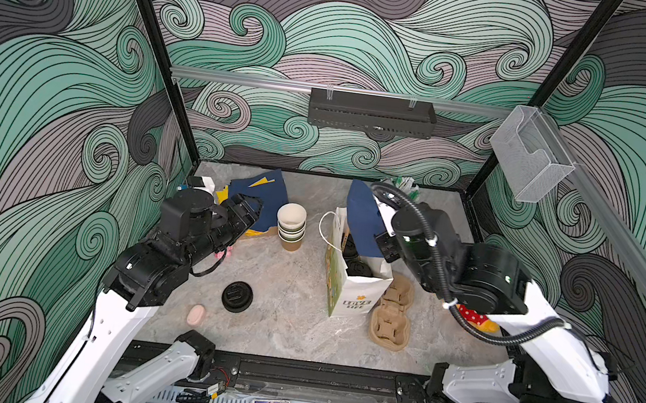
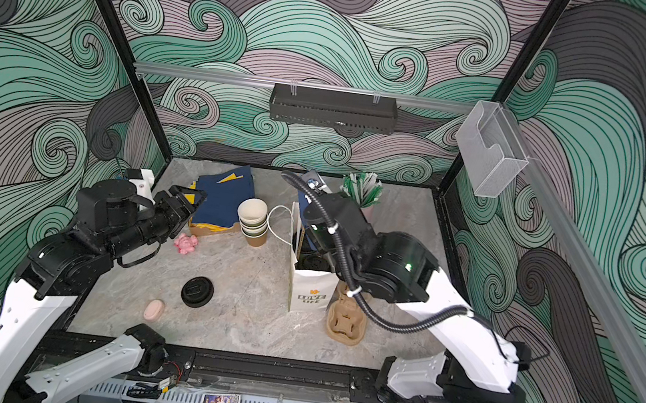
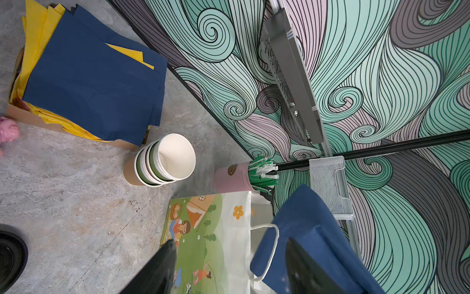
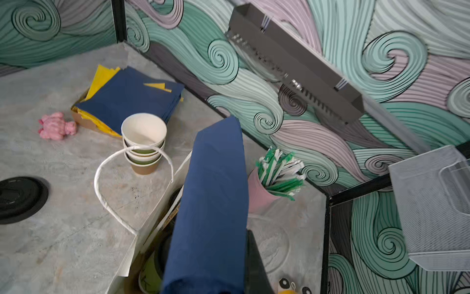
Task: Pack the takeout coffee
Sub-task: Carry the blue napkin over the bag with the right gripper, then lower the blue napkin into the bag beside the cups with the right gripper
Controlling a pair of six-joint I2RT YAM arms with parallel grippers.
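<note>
Now my right gripper (image 1: 384, 248) is clenched on a folded navy napkin (image 4: 213, 203), whose long axis runs out past the fingers toward the back wall; the white paper bag (image 1: 356, 294) stands open just under it; the takeout coffee (image 1: 355, 261) sits inside, black lids up, below my grip and a little toward the table's middle; my left gripper (image 1: 246, 212) hangs spread and empty by the napkin stack (image 1: 263, 199), well apart, so the right arm is nearer.
</note>
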